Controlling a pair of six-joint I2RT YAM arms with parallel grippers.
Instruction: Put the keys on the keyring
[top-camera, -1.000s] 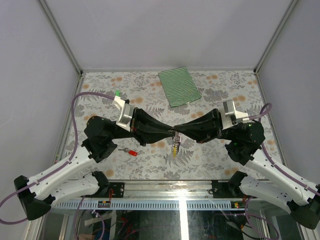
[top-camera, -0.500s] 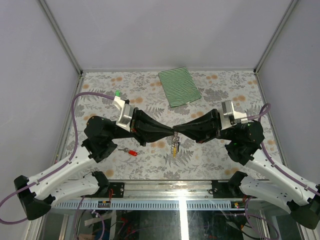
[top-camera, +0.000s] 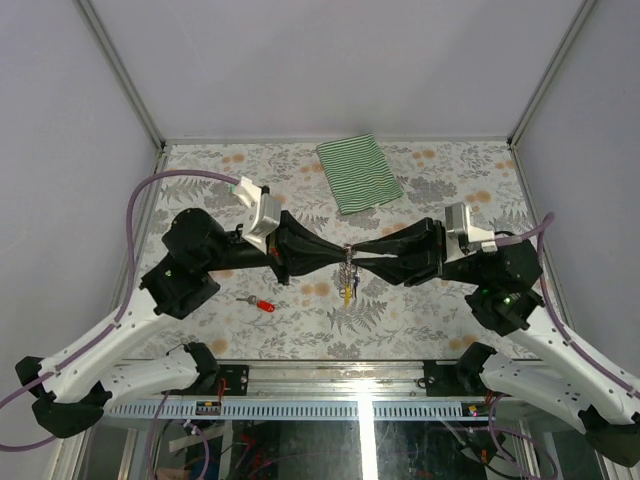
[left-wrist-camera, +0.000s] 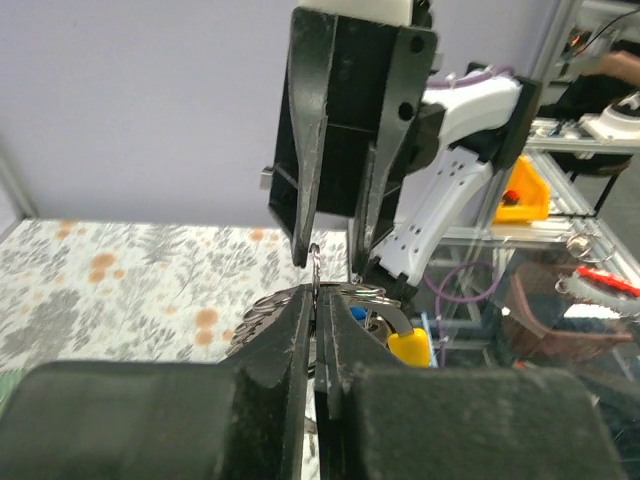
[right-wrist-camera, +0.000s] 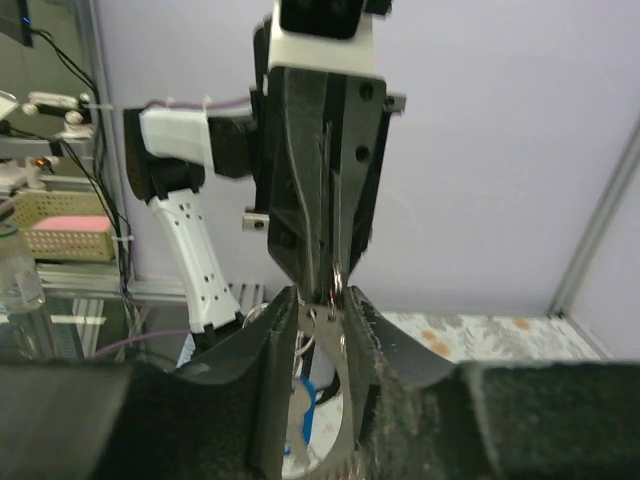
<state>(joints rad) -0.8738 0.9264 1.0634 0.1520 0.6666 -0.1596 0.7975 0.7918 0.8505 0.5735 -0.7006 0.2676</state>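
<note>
My two grippers meet tip to tip above the middle of the table. The left gripper (top-camera: 333, 257) (left-wrist-camera: 318, 305) is shut on the thin wire keyring (left-wrist-camera: 315, 262). The right gripper (top-camera: 360, 257) (right-wrist-camera: 322, 308) is opening around a flat silvery key (right-wrist-camera: 335, 335) at the keyring (right-wrist-camera: 336, 275). A bunch of keys (top-camera: 346, 283) hangs below the ring, with a yellow tag (left-wrist-camera: 408, 347) and a blue tag (right-wrist-camera: 312, 398) among them. One key with a red tag (top-camera: 263, 304) lies alone on the table, left of the bunch.
A green-striped folded cloth (top-camera: 358, 173) lies at the back centre of the flowered table (top-camera: 440, 180). Metal frame posts stand at the table's back corners. Both arms' forearms stretch in from the left and right sides.
Both grippers have stayed in about the same place with the keyring and bunch. The left wrist has turned. The red-tagged key has not moved.
</note>
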